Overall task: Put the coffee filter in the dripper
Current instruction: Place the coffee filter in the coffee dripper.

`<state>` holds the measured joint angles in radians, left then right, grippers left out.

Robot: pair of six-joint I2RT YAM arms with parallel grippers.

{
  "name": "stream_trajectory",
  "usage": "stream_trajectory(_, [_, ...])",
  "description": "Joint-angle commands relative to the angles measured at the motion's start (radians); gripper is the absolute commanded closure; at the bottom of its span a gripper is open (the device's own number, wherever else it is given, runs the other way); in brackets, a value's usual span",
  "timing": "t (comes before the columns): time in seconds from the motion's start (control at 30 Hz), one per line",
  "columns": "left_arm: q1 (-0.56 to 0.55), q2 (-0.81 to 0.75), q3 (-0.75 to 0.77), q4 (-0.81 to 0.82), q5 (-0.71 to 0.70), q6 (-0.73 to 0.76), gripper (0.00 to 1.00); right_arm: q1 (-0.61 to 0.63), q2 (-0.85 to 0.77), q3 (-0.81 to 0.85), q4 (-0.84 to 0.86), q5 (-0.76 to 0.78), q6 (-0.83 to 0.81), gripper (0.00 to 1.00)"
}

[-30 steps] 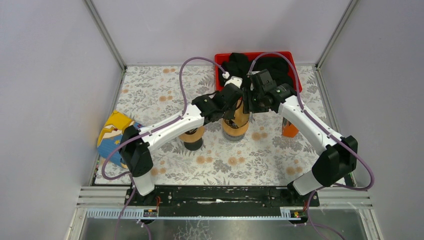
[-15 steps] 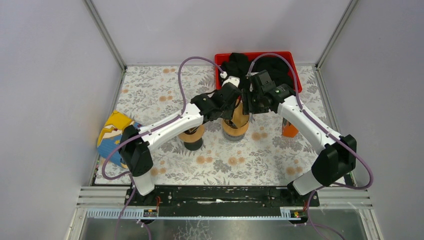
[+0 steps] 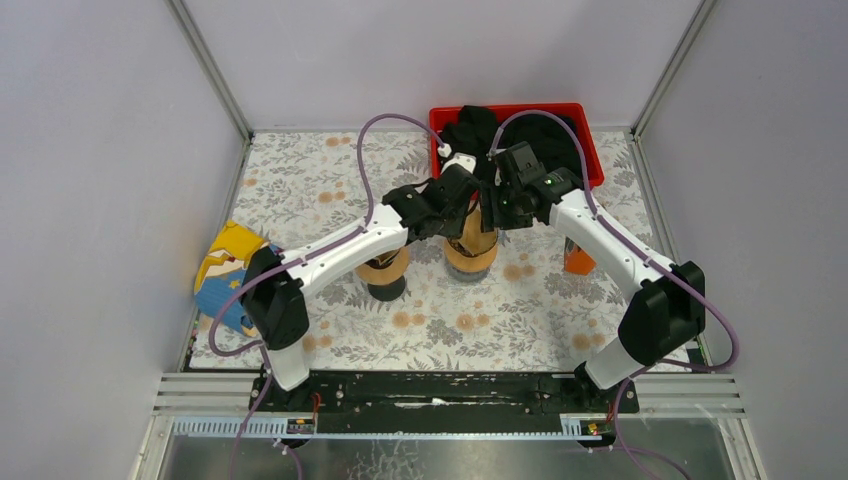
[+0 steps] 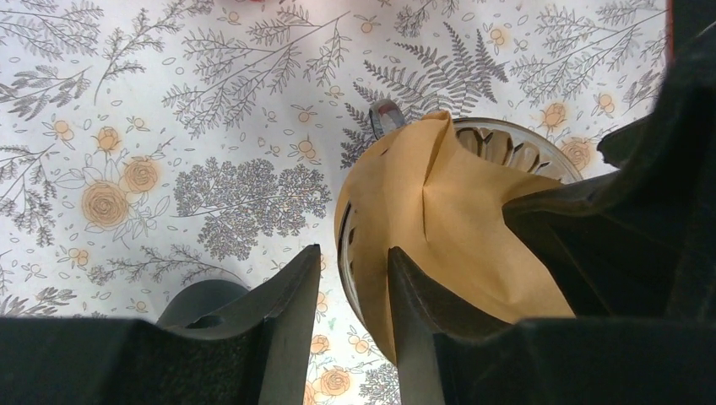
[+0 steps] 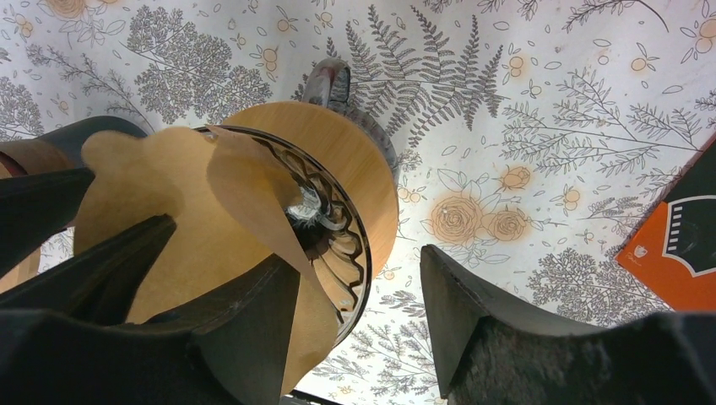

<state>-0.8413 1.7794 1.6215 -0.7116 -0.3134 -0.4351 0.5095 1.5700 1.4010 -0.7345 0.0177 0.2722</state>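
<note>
Left wrist view: left gripper (image 4: 353,253), jaws apart, filter (image 4: 456,228) just beyond in dripper (image 4: 507,148); right gripper (image 5: 359,257) likewise apart (rim between).

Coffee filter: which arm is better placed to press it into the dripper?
Probably right: the right gripper has a finger on the filter over the dripper; the left gripper stands open beside it.

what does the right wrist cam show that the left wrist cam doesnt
Only the right wrist view: the orange box at the right edge, the wooden collar around the dripper, and the bottom of its ribbed funnel. Only the left wrist view: the outer face of the filter with its centre crease, covering most of the dripper. Both: the brown paper filter partly in the glass dripper, on the flowered cloth.
</note>
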Motion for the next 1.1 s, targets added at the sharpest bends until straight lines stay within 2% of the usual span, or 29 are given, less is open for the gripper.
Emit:
stream_trajectory(0.0, [0.007, 0.024, -0.029, 0.01, 0.024, 0.0, 0.58, 0.008, -0.003, -0.003, 0.029, -0.016, -0.014, 0.38])
stream_trajectory(0.47, [0.009, 0.009, -0.064, 0.045, 0.036, -0.001, 0.58, 0.008, -0.008, -0.018, 0.033, 0.003, -0.031, 0.34])
stream_trajectory(0.57, [0.009, 0.003, -0.069, 0.054, 0.037, -0.001, 0.54, 0.007, -0.006, -0.024, 0.034, 0.013, -0.038, 0.32])
stream_trajectory(1.07, [0.016, -0.017, -0.105, 0.083, 0.05, -0.002, 0.5, 0.0, -0.016, -0.071, 0.06, 0.02, -0.044, 0.28])
